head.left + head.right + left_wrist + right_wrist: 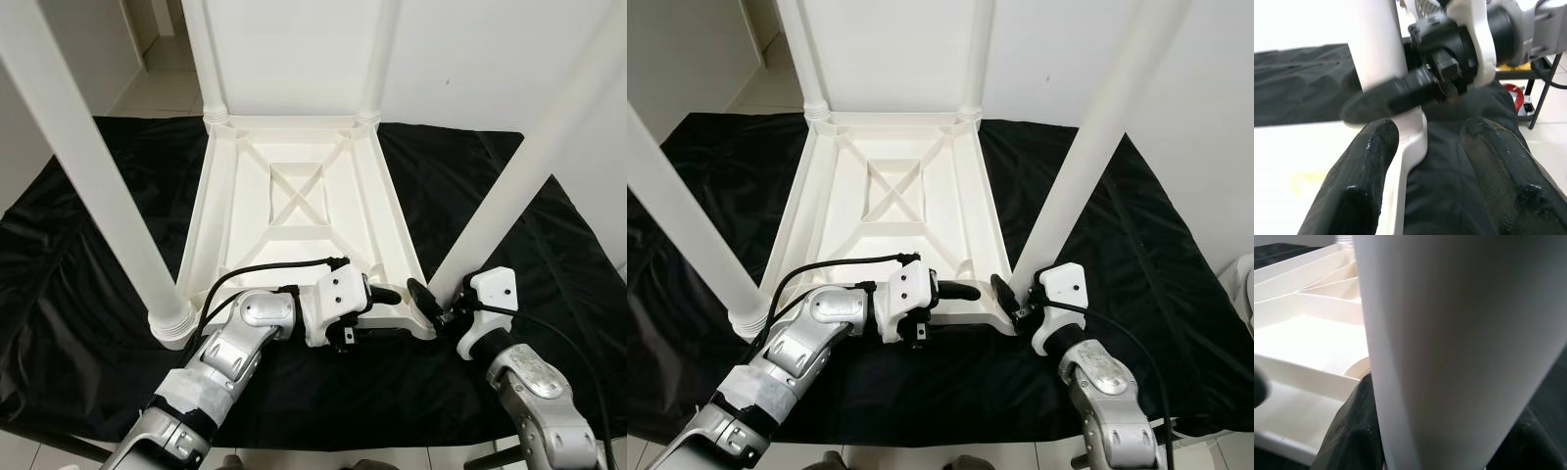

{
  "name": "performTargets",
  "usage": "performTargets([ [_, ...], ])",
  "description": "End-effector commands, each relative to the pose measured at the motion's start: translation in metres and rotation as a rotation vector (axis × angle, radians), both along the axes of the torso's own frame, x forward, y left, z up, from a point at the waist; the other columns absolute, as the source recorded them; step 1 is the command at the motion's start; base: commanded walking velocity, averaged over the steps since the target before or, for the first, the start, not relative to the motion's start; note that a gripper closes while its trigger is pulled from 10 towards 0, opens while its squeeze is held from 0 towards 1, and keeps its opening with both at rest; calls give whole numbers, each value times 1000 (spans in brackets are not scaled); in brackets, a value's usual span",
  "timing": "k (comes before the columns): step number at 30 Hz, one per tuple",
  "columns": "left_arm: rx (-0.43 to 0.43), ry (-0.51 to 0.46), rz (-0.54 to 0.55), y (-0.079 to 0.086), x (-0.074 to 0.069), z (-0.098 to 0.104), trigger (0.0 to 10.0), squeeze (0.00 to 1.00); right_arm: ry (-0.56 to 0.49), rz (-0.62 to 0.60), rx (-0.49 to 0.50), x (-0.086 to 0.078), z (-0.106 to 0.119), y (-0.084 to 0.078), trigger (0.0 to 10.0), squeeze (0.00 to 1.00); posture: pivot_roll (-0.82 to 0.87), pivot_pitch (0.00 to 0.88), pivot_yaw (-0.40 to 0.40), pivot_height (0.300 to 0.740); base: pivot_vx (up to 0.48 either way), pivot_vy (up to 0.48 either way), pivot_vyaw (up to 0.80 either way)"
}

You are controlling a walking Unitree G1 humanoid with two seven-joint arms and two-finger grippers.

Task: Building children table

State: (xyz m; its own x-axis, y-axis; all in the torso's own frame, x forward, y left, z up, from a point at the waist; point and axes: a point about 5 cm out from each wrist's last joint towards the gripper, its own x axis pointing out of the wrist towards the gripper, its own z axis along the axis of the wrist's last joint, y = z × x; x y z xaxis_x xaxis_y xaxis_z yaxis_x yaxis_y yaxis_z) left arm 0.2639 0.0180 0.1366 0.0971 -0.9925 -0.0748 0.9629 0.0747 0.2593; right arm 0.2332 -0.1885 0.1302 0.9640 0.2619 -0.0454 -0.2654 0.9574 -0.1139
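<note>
Upturned white table [294, 206] on black sheet [88, 245]. Right hand [438, 305] grips near leg [529, 166] at its base. Left hand [384, 294] open, just beside it, over table rim.

A black cloth [88, 245] lies spread over a work table, crumpled into shallow folds, reaching out to both sides of the left gripper [390, 294] and the right gripper [423, 296] and passing beneath them. Beyond the cloth, ahead of the grippers, stands a white wall [470, 59]. Pale floor tiles [157, 88] show ahead and left of the left gripper. Past the right gripper, a black metal stand [1542, 90] rises beside a red object [1515, 95] on the tiles.
</note>
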Motion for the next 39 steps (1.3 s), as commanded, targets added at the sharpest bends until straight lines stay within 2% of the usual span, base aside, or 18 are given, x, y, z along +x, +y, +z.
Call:
performTargets([
  [1, 21, -7, -4, -1, 2, -3, 10000, 0, 20, -192, -1, 2, -2, -7, 10000, 0, -108, 2, 10, 740, 0, 0, 0],
  [3, 22, -10, -8, -2, 3, -2, 10000, 0, 23, -308, 57, 0, -5, 3, 10000, 0, -112, 0, 13, 740, 0, 0, 0],
  [7, 21, -11, -11, -3, 2, -2, 10000, 0, 27, -356, 76, -2, -7, 10, 10000, 0, -113, 0, 13, 740, 0, 0, 0],
  [9, 16, -12, -14, -4, 2, 0, 10000, 0, 30, -430, 99, -4, -11, 26, 10000, 0, -109, 0, 17, 740, 0, 0, 0],
  [12, 16, -12, -14, -4, 2, 0, 10000, 0, 30, -430, 99, -4, -11, 26, 10000, 0, -109, 0, 17, 740, 0, 0, 0],
  [16, 15, -13, -17, -4, 2, 0, 10000, 0, 40, -435, 116, -4, -14, 49, 10000, 0, -103, 3, 22, 740, 0, 0, 0],
  [19, 16, -12, -17, -3, 2, 0, 10000, 0, 43, -442, 127, -3, -15, 49, 10000, 0, -105, 4, 24, 740, 0, 0, 0],
  [20, 17, -12, -18, -3, 3, 0, 10000, 0, 43, -446, 136, -3, -15, 48, 10000, 1000, -104, 4, 23, 740, 0, 0, 0],
  [25, 17, -12, -18, -3, 3, 0, 10000, 0, 36, -439, 140, -3, -13, 47, 10000, 1000, -106, 3, 24, 740, 0, 0, 0],
  [30, 15, -11, -22, -3, 1, -1, 10000, 0, 16, -378, 124, -9, -8, 35, 10000, 1000, -103, 0, 20, 740, 0, 0, 0],
  [31, 15, -11, -22, -3, 0, -1, 10000, 0, 11, -344, 123, -12, -7, 30, 10000, 0, -103, 0, 19, 740, 0, 0, 0],
  [33, 15, -11, -22, -3, 0, -1, 10000, 0, 6, -317, 113, -14, -6, 27, 10000, 0, -102, 0, 18, 740, 0, 0, 0],
  [34, 14, -10, -22, -3, 0, -2, 10000, 0, -16, -257, 104, -16, -2, 24, 10000, 0, -101, 0, 16, 740, 0, 0, 0],
  [38, 16, -10, -22, -3, 0, -2, 10000, 0, -27, -213, 89, -17, -1, 24, 10000, 0, -101, 0, 15, 740, 0, 0, 0],
  [39, 15, -11, -21, -3, 0, -2, 10000, 0, -41, -152, 52, -19, 1, 20, 10000, 0, -100, 0, 11, 740, 0, 0, 0],
])
